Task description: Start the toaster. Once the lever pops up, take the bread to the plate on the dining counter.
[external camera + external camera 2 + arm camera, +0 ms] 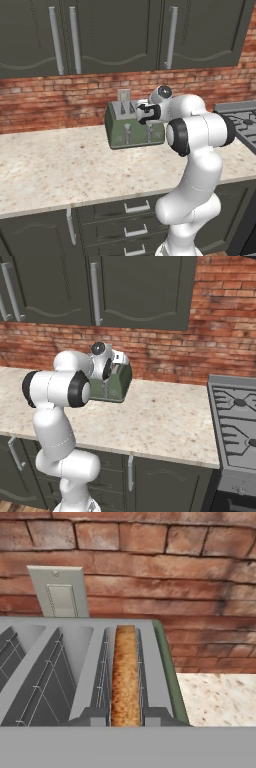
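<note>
Brick-backed beige counter: toaster (134, 125) near its rear edge. Bread (125, 677) upright in the rightmost slot. Gripper (142, 113) over that slot, jaws closed; whether on bread, unclear. Advice: lift straight up.

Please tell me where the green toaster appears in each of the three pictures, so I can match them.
Left base view: the toaster stands at the centre, on the counter near the brick wall, partly behind the arm.
Right base view: left of centre, mostly hidden behind the arm's wrist; its green side shows.
Hand view: its steel top covers the lower left, with bread in the rightmost slot.
Shared landmark: the brick wall.
</note>
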Robot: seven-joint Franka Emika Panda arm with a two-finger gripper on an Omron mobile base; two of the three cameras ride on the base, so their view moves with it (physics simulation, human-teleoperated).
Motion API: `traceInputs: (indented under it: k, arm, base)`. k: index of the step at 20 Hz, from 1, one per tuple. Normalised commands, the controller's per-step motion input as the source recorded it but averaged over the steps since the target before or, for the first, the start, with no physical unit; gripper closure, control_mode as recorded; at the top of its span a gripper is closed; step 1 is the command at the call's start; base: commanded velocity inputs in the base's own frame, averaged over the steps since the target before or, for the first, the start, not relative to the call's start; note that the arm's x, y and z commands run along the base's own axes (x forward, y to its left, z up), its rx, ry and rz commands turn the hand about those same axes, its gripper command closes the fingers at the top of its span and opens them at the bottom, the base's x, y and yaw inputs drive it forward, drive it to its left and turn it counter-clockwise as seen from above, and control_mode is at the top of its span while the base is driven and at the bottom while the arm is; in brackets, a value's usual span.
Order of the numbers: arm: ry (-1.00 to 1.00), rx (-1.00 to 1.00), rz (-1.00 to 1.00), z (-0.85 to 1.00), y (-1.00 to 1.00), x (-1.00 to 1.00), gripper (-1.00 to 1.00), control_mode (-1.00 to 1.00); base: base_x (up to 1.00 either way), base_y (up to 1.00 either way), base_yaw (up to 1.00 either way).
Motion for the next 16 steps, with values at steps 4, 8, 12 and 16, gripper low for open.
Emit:
traceInputs:
  k: [4, 8, 12, 16]
  arm:
    - [0.00, 0.00, 0.00, 0.00, 0.00, 0.00, 1.00, -1.00]
    - [0.00, 0.00, 0.00, 0.00, 0.00, 0.00, 1.00, -1.00]
    - [0.00, 0.00, 0.00, 0.00, 0.00, 0.00, 1.00, -1.00]
    - [0.00, 0.00, 0.00, 0.00, 0.00, 0.00, 1.00, -1.00]
  base:
    - [0.00, 0.00, 0.00]
    - [0.00, 0.00, 0.00]
    - [0.00, 0.00, 0.00]
    - [0.00, 0.00, 0.00]
